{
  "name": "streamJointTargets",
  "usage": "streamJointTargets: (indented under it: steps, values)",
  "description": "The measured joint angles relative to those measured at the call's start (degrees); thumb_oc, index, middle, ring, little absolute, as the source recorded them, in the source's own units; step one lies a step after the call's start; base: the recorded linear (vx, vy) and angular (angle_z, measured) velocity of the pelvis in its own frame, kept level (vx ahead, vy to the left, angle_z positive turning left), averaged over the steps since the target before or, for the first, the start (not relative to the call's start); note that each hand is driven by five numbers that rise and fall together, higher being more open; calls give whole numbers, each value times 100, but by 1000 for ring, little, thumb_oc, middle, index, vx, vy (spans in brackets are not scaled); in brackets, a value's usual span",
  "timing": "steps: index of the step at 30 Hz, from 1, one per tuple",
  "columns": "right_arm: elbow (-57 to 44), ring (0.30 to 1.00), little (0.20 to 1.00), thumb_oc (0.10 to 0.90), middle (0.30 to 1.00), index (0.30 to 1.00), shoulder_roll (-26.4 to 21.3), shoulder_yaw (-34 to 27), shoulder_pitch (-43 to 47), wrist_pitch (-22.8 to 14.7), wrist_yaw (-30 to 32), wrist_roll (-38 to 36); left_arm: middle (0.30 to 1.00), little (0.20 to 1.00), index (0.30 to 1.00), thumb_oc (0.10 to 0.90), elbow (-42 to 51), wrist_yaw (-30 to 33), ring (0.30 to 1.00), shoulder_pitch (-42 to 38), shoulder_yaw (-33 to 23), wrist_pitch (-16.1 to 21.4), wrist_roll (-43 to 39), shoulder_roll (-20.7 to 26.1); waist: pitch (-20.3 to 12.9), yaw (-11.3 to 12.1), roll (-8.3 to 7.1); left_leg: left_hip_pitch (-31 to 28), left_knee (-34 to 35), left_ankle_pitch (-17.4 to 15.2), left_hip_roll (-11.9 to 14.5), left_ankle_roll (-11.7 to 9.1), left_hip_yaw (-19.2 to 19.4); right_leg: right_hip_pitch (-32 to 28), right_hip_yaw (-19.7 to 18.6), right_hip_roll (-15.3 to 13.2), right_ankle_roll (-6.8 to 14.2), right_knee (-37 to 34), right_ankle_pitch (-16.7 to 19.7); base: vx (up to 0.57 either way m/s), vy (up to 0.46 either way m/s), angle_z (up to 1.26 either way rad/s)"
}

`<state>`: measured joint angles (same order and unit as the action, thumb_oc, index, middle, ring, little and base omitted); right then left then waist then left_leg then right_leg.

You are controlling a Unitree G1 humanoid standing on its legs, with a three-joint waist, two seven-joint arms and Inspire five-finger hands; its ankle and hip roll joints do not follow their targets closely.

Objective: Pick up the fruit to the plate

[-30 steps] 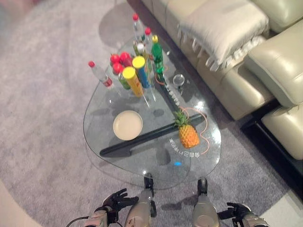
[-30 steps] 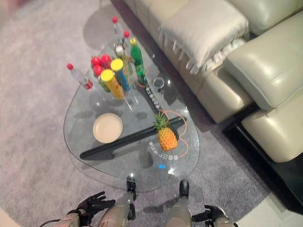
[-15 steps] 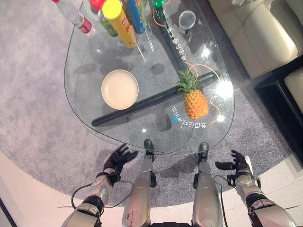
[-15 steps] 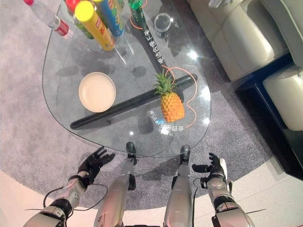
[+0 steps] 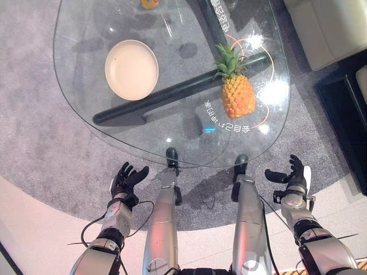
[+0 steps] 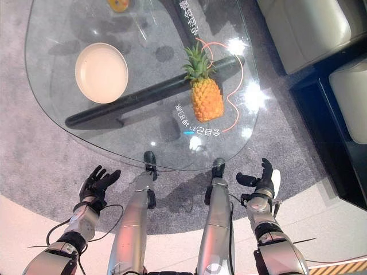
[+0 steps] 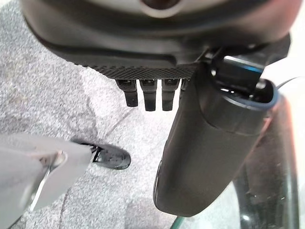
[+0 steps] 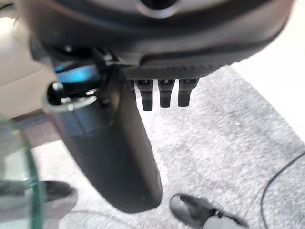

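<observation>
On glass table [image 5: 86,86], orange pineapple [image 5: 238,96] on its side; green crown

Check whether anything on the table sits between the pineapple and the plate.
Nothing on the glass table top does. The pineapple lies on its side with bare glass between it and the empty plate; the dark bar seen there lies under the glass.

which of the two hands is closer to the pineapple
The right hand: it hangs open just off the table's near edge, on the pineapple side. The left hand, also open, hangs below the plate side, farther off.
</observation>
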<state>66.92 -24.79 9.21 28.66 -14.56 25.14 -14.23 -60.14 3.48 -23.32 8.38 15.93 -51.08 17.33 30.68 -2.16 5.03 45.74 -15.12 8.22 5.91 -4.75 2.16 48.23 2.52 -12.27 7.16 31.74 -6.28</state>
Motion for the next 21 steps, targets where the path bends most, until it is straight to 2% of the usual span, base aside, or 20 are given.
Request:
streamJointTargets:
  steps: [13, 17, 21]
  values:
    - [-85, 900, 900, 800, 900, 900, 9, 131, 424, -104, -11, -243, 900, 900, 900, 800, 46, 87, 900, -157, 2, 74, 20, 5, 14, 43, -26, 230, -73, 1, 12, -1, -47, 214, 20, 16, -62, 63, 19, 0, 0, 0]
    - [-39, 900, 900, 800, 900, 900, -12, 20, 466, -169, -1, -898, 900, 900, 900, 800, 40, 66, 900, -156, 18, 73, 33, 20, 14, 59, -25, 231, -91, 2, 11, 0, -68, 213, 32, 14, -82, 100, 4, 0, 0, 0]
    - [-245, 900, 900, 800, 900, 900, -41, -375, 438, -518, 51, -1629, 900, 900, 900, 800, 57, 66, 900, -147, 40, 74, 92, 27, 14, 43, -25, 230, -92, 4, 14, -6, -80, 210, 42, 18, -90, 112, 1, 3, -16, 0]
